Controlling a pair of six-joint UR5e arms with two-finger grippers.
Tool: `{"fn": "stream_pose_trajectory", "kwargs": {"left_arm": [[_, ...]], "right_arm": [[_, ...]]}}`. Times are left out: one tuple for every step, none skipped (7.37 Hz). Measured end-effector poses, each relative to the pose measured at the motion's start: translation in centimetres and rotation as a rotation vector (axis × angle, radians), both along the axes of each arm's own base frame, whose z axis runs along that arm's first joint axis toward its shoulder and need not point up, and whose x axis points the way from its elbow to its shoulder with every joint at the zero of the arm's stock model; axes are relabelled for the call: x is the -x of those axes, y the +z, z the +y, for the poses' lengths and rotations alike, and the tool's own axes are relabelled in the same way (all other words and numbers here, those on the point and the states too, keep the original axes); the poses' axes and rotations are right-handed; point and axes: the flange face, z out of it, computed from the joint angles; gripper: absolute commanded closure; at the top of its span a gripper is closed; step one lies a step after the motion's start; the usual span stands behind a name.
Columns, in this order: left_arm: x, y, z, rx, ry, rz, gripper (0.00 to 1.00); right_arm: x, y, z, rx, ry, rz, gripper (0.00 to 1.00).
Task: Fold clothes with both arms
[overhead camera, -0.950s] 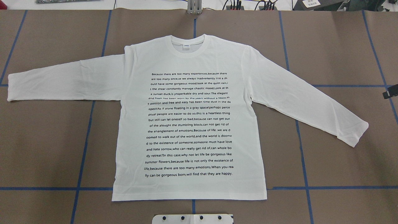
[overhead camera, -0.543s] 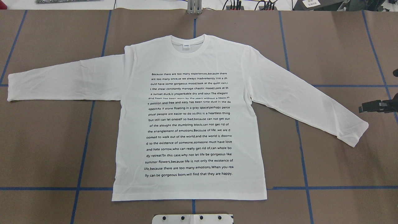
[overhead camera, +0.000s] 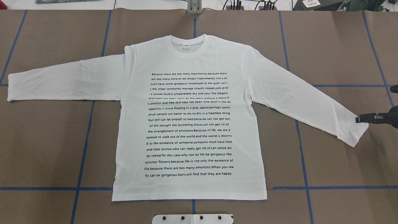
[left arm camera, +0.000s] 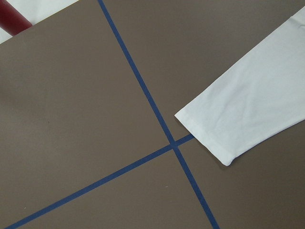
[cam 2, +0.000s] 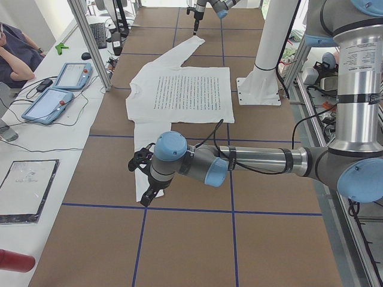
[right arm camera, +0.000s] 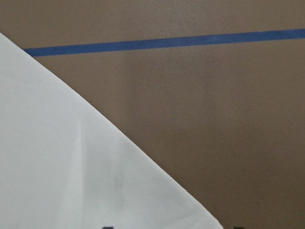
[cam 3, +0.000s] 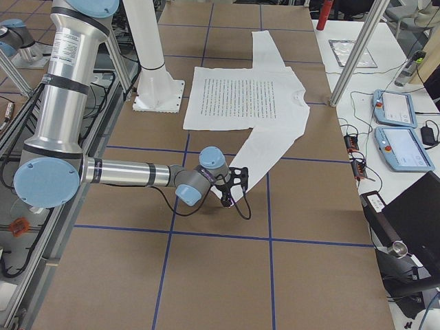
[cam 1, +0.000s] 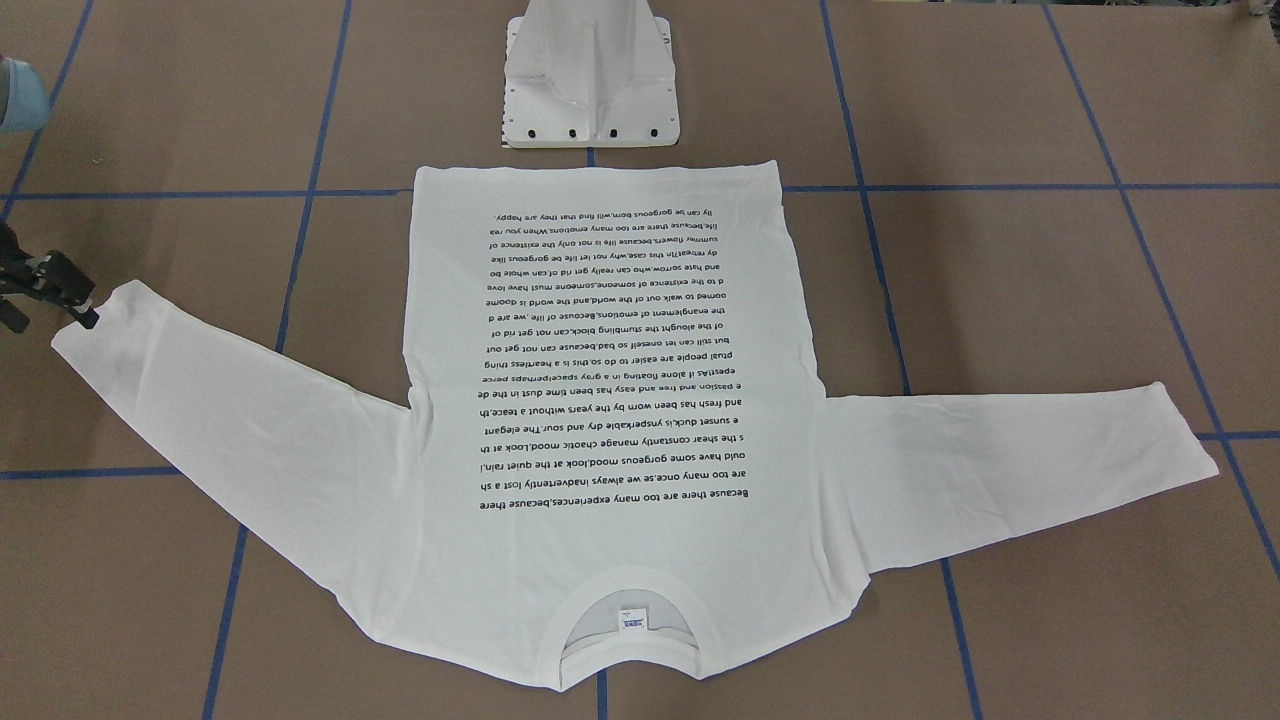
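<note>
The white long-sleeved T-shirt [overhead camera: 189,124] lies flat on the brown table, printed text up, both sleeves spread out; it also shows in the front view [cam 1: 610,400]. My right gripper [overhead camera: 357,119] reaches in low from the table's right side, its tips at the upper corner of the right sleeve's cuff [overhead camera: 357,133]. Its jaws look open. It also shows in the front view [cam 1: 85,312]. My left gripper [cam 2: 143,182] shows only in the exterior left view, hovering above the left sleeve's cuff [left arm camera: 205,131]; it is open.
The white pedestal base [overhead camera: 192,218] stands just behind the shirt's hem. Blue tape lines [overhead camera: 84,140] cross the table. A side table with tablets [cam 2: 57,89] and a red cylinder [cam 2: 15,261] runs along the far edge, where an operator [cam 2: 15,57] sits.
My right gripper has come in from the right edge and moved toward the robot's side, reaching the right cuff. The shirt has not moved.
</note>
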Motion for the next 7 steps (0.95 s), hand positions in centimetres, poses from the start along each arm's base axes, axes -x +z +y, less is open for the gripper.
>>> {"fn": "stream_pose_trajectory", "kwargs": {"left_arm": [[0.0, 0.0, 0.0, 0.000, 0.000, 0.000, 0.00], [0.0, 0.0, 0.0, 0.001, 0.000, 0.000, 0.00], [0.0, 0.0, 0.0, 0.001, 0.000, 0.000, 0.00], [0.0, 0.0, 0.0, 0.001, 0.000, 0.000, 0.00], [0.0, 0.0, 0.0, 0.001, 0.000, 0.000, 0.00], [0.0, 0.0, 0.0, 0.000, 0.000, 0.000, 0.00], [0.0, 0.0, 0.0, 0.001, 0.000, 0.000, 0.00]], "right_arm": [[0.4, 0.7, -0.4, 0.005, 0.000, 0.004, 0.19], [0.6, 1.2, -0.7, 0.009, -0.001, 0.007, 0.19], [0.7, 1.4, -0.8, 0.012, -0.002, 0.009, 0.21], [0.8, 1.5, -0.8, 0.014, -0.003, 0.010, 0.23], [0.8, 1.8, -0.8, 0.017, -0.005, 0.013, 0.23], [0.9, 2.1, -0.7, 0.023, -0.006, 0.017, 0.23], [0.9, 2.3, -0.7, 0.026, -0.007, 0.019, 0.23]]}}
